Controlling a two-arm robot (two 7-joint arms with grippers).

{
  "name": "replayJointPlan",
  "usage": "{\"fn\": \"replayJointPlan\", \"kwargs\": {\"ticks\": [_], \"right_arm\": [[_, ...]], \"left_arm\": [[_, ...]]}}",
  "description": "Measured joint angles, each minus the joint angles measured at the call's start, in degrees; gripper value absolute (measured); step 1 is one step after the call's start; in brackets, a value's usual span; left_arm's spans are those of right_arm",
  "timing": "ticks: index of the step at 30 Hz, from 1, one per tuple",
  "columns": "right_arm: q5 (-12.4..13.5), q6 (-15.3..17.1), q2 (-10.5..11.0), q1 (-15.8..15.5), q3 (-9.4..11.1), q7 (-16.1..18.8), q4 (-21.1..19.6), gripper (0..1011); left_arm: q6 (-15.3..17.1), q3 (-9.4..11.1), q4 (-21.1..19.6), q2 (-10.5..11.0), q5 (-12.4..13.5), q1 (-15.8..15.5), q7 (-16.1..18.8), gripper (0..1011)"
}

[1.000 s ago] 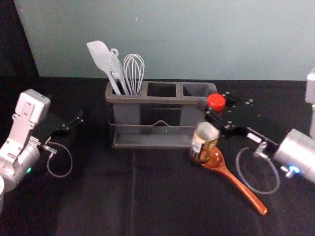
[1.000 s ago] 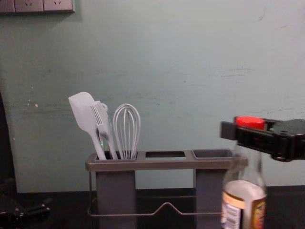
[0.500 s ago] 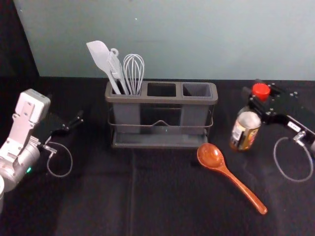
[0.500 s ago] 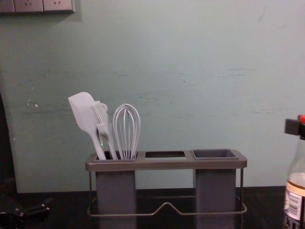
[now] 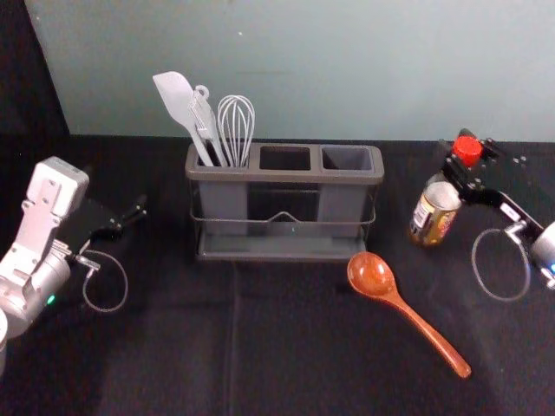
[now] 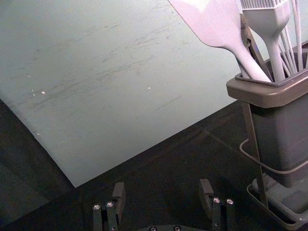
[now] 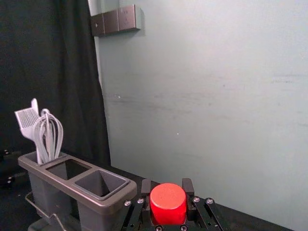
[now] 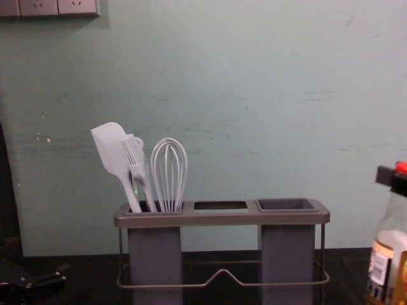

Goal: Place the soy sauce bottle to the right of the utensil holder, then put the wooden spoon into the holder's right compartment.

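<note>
In the head view my right gripper (image 5: 465,170) is shut around the neck of the soy sauce bottle (image 5: 434,213), right of the utensil holder (image 5: 284,175) and apart from it. The bottle leans slightly in the chest view; whether its base touches the table I cannot tell. The right wrist view has the red bottle cap (image 7: 168,204) between the fingers of the right gripper (image 7: 167,188). A wooden spoon (image 5: 371,276) lies in front of the holder's right end, handle toward the front right. My left gripper (image 5: 137,214) is parked at the left, open in its wrist view (image 6: 162,193).
A white spatula (image 5: 178,102), a brush and a whisk (image 5: 236,130) stand in the holder's left compartment. The middle and right compartments (image 5: 347,159) hold nothing. Behind the table rises a pale wall (image 8: 254,95).
The bottle, held by my right gripper, has swung right from in front of the holder's right end, then slightly back toward the wall. The spoon's bowl is uncovered. My left arm has stayed still.
</note>
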Motion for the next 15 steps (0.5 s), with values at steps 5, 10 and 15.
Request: {"fn": "replayJointPlan", "kwargs": {"ticks": [5, 10, 15], "right_arm": [[-1.23, 0.59, -2.29, 2.87, -1.58, 0.52, 3.94, 392], [-1.72, 0.99, -4.14, 5.18, -2.45, 0.98, 6.77, 392], [-1.70, 0.65, -5.48, 6.35, -2.73, 1.40, 8.93, 392]], "left_arm": [[0.00, 0.00, 0.00, 0.00, 0.00, 0.00, 0.00, 1005], [0.00, 0.00, 0.00, 0.00, 0.00, 0.00, 0.00, 1005], [0.00, 0.00, 0.00, 0.00, 0.00, 0.00, 0.00, 1005]]}}
